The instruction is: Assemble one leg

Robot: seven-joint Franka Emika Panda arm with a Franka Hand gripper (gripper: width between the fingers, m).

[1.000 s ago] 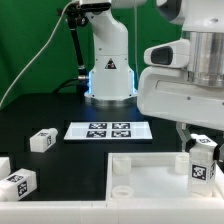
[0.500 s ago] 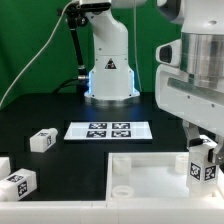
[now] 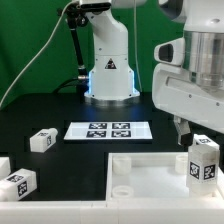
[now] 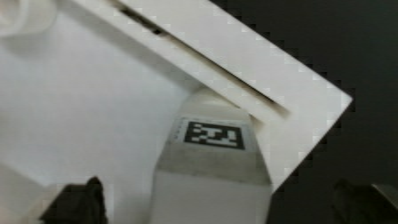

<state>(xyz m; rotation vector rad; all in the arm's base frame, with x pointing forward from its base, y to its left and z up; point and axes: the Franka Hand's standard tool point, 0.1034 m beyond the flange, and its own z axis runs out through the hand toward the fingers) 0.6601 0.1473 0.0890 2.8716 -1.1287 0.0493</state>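
Observation:
A white leg (image 3: pixel 203 160) with a black-and-white tag stands upright at the near right corner of the large white tray (image 3: pixel 150 172). My gripper (image 3: pixel 198 133) hangs just above the leg's top. In the wrist view the leg (image 4: pixel 217 150) points up between my two dark fingertips (image 4: pixel 80 202), with a gap on each side. The gripper (image 4: pixel 217 206) is open and holds nothing. The tray's rim (image 4: pixel 267 85) runs behind the leg.
Two more tagged legs lie on the black table at the exterior view's left (image 3: pixel 41 140) (image 3: pixel 18 184). The marker board (image 3: pixel 110 130) lies in the middle. The arm's white base (image 3: pixel 108 70) stands at the back.
The gripper has let go of the leg. The leg now stands free at the tray's corner, more of it showing below the fingers.

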